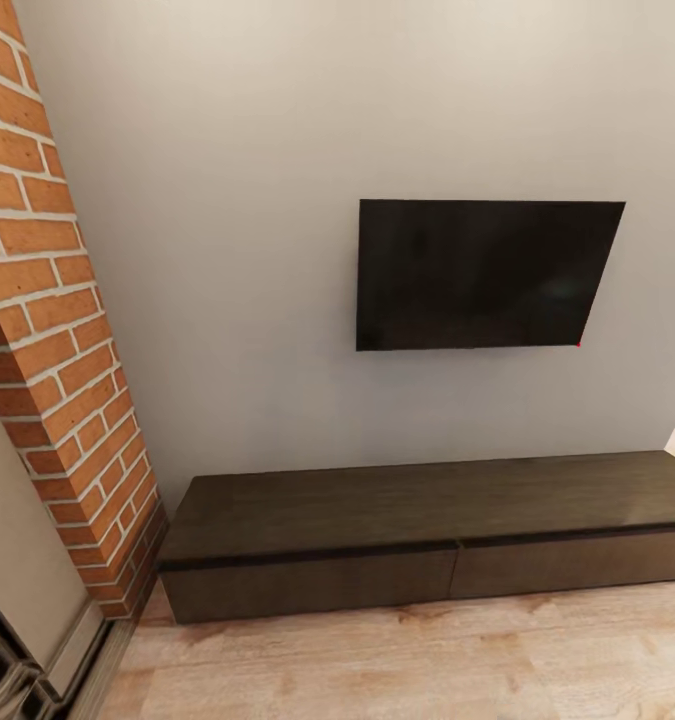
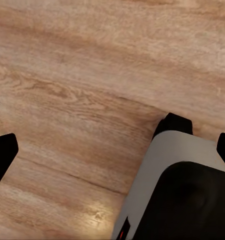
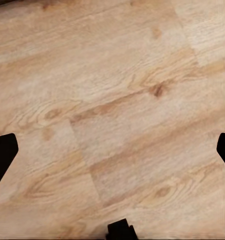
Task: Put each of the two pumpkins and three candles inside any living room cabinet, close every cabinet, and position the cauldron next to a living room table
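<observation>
Head view is showing the cabinet (image 1: 417, 535) lying long and low against the grey wall, under a dark wall screen (image 1: 482, 273), with both of its drawer fronts sitting flush and shut; a brick column (image 1: 62, 330) is standing at its end. Nothing is resting on its flat top. The left tool (image 2: 112, 150) is hanging over wood floor (image 2: 77, 75) with fingers spread wide and nothing between them, beside part of the robot's base (image 2: 177, 195). The right tool (image 3: 112, 150) is hanging likewise, wide apart and empty, over bare floor. Judging by this, both arms are stowed low for driving, and the robot is facing the cabinet.
</observation>
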`<state>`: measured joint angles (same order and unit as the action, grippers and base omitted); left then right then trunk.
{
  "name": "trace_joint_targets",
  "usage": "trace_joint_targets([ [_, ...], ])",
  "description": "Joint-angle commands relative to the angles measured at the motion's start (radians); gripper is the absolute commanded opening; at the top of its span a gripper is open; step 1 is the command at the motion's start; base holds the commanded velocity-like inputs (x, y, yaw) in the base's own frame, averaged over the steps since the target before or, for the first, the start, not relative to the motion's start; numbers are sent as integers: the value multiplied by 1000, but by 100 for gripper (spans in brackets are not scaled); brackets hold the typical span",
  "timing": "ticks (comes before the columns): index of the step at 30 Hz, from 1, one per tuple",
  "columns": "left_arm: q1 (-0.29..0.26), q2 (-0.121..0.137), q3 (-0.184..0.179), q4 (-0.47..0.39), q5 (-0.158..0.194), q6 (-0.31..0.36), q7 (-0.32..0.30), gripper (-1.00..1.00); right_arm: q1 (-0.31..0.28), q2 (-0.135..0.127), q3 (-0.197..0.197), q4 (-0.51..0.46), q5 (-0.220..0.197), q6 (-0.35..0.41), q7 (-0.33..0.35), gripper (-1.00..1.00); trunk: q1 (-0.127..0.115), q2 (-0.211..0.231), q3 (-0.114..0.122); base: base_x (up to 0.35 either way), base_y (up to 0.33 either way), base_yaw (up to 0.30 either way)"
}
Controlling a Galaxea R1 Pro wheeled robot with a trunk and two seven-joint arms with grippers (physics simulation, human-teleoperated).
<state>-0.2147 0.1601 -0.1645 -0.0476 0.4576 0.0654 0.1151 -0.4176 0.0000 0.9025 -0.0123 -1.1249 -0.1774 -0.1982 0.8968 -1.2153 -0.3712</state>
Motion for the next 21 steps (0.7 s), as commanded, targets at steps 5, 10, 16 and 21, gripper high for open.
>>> trace_joint_targets([
  [5, 21, -2, -8, -3, 13, -14, 7, 100, 11, 1, 9, 4, -8, -1, -6, 100, 0, -1, -1, 0, 0, 0],
  [10, 24, -2, -7, -3, 16, -16, 9, 100, 12, 3, 9, 4, -8, -2, -6, 100, 0, -1, -1, 0, 0, 0],
  [16, 24, -4, -7, -3, 15, -16, 9, 100, 12, 4, 9, 4, -9, -1, -6, 100, 0, -1, -1, 0, 0, 0],
  [21, 24, -4, -7, -3, 16, -16, 9, 100, 12, 7, 9, 4, -9, -1, -6, 100, 0, -1, -1, 0, 0, 0],
])
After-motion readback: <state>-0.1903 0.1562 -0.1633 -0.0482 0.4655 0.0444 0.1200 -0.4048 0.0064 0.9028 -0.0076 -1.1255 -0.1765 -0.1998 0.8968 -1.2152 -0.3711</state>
